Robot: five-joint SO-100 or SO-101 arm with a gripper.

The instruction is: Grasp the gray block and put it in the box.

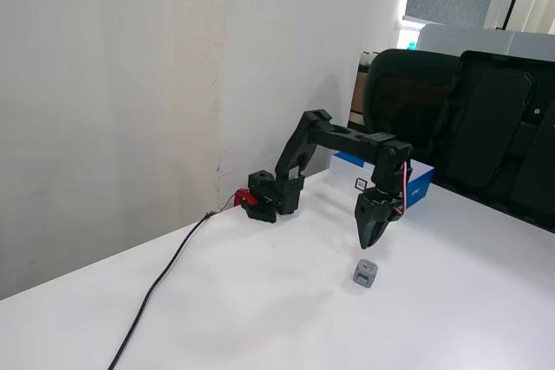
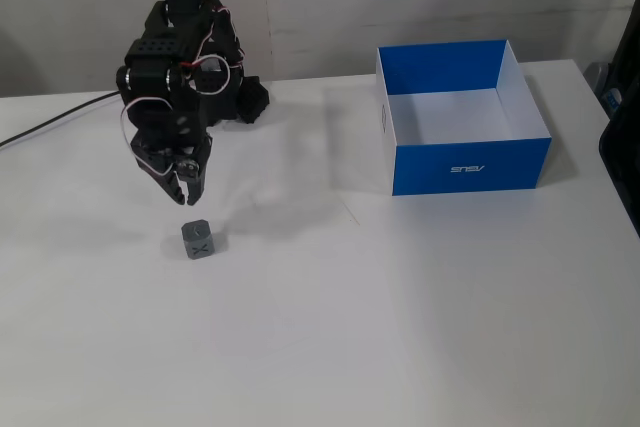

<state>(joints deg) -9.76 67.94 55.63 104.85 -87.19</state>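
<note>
gray block (image 2: 197, 241) sits flat on white desk (image 2: 400, 327), it's a cube so no real long axis, X-marked face turned toward camera in a fixed view, also seen (image 1: 366, 274)

gripper (image 2: 186, 190) hangs just above block, pointing down, not touching, jaws nearly together, nothing in them

box (image 2: 470, 163) well off to right in that view, open top up, long side running left-right, empty white inside

I'm seeing a gray block (image 2: 198, 240), black gripper (image 2: 186, 190), white table (image 2: 400, 327), and a blue box (image 2: 470, 165), white inside.
</note>
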